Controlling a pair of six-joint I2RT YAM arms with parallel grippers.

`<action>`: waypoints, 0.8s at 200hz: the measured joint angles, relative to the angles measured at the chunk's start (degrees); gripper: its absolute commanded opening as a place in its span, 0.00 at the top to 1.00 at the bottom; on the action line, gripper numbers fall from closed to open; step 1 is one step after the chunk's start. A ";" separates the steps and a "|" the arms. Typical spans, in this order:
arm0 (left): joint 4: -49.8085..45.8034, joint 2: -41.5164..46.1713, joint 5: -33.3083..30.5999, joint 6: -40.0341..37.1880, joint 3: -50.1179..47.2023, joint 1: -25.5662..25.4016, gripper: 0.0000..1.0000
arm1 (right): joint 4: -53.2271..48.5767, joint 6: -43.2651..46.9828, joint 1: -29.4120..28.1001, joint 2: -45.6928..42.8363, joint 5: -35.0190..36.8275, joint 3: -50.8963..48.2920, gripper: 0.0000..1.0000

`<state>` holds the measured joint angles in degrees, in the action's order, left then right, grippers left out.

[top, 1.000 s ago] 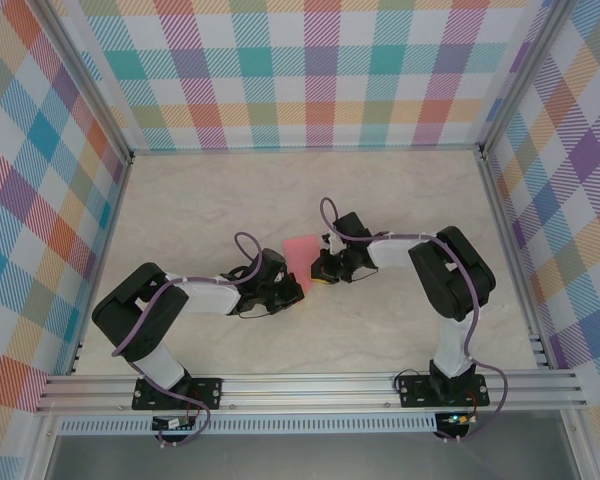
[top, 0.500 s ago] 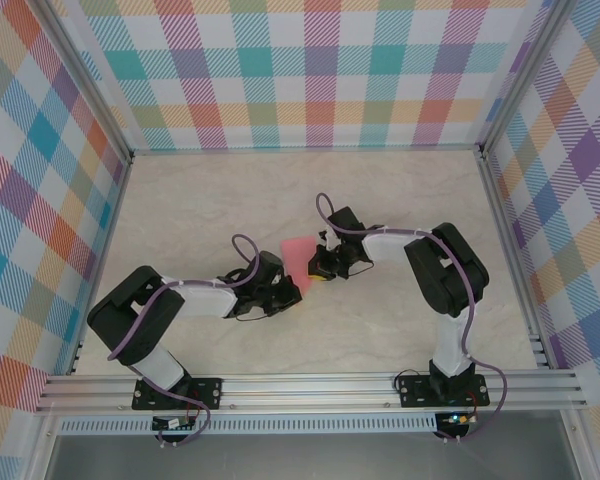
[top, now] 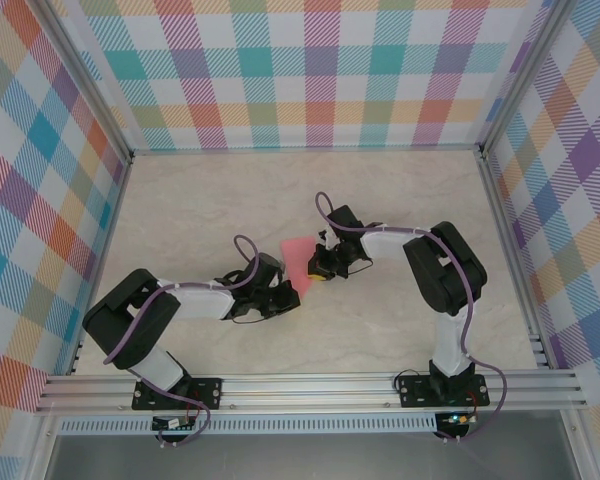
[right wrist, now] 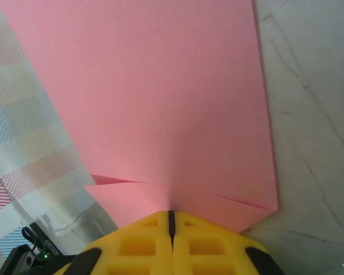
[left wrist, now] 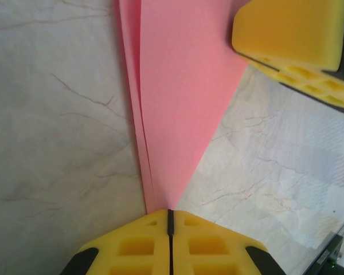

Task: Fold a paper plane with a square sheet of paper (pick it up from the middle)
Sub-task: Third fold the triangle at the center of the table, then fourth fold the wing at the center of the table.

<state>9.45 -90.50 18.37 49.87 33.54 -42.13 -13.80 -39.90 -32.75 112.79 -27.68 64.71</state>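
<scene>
No legible text, labels or numbers

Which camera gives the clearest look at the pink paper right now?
Right wrist: the pink paper spreads broad across the frame, with a folded flap visible at the closed right gripper. Left wrist shows it as a narrow layered taper running into the left gripper. Top external shows a small pink patch between both grippers.
</scene>
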 measured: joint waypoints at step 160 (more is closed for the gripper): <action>-16.26 2.80 -13.16 -3.37 13.92 -0.13 0.87 | 1.84 -3.87 3.21 -14.19 5.35 -7.48 0.49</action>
<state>-6.81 -87.70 5.21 46.50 47.46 -42.26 -11.97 -43.77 -29.54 98.61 -22.33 57.23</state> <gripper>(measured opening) 0.132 0.521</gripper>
